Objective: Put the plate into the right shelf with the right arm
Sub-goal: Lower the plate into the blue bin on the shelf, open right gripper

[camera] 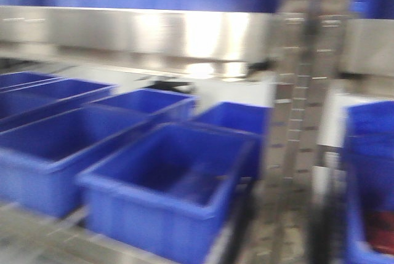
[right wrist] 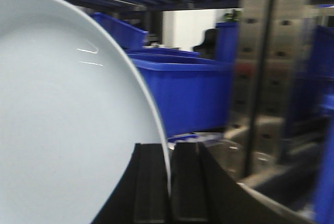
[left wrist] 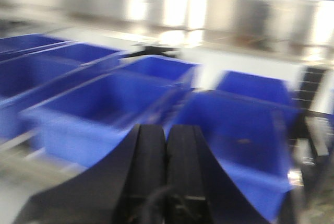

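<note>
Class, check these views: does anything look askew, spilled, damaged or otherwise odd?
Only the round white plate stands out: it is held on edge, rim pinched in the black right gripper. The blue plastic bins look orderly.

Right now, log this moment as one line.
right gripper: shut on plate rim | left gripper: shut, empty | plate: not yet on right shelf | ahead: blue bins

Bins (camera: 166, 196) sit packed side by side, almost no gap between them. Beam (camera: 154, 33) runs low above, so I get only a flat slot over their tops. Upright (camera: 301, 92) blocks the right. Right wrist view: no deck open between bin (right wrist: 182, 96) and upright; plate (right wrist: 62, 119) juts wide on the view's left.
</note>
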{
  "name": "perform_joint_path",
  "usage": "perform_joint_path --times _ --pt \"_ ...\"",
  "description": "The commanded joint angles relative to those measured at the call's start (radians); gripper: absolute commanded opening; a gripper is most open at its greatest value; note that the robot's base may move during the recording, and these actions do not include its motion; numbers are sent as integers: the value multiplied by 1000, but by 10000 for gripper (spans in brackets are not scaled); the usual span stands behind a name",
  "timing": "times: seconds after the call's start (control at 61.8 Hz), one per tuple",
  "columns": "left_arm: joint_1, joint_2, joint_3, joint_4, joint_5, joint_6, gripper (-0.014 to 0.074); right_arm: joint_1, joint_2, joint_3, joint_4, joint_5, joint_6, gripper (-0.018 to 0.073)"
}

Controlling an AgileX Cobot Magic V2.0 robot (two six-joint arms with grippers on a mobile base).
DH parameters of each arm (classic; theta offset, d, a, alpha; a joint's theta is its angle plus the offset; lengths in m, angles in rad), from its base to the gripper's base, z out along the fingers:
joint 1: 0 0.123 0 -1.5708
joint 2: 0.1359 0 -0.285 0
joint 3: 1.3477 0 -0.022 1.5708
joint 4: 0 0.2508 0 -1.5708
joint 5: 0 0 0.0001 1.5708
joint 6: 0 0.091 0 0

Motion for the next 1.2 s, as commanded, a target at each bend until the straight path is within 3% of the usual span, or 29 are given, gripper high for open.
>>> perform_joint_path --times 0.0,1.182 --pt "-6 -7 8 -6 -86 -3 -47 0 12 -28 4 -101 4 63" --pt "-6 -7 8 -6 -86 -3 -47 0 12 -28 4 -114 4 63"
